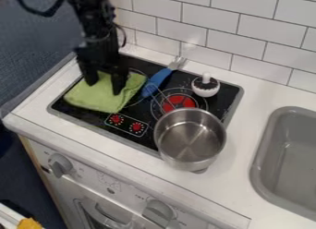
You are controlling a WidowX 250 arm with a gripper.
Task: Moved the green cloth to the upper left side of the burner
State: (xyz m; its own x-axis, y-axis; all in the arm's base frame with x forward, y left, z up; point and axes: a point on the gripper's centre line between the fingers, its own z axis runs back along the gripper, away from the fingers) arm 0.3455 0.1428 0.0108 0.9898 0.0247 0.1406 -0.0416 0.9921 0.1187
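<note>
White tiles rise behind your gripper; its fingers are parted, released, with the green cloth lying beneath them on the stovetop.

We count one green cloth, one silver pot, one tool with a blue handle and one small white pot. We see one black stove top with two little red dials, two big gray knobs, one gray sink and one yellow thing.
</note>
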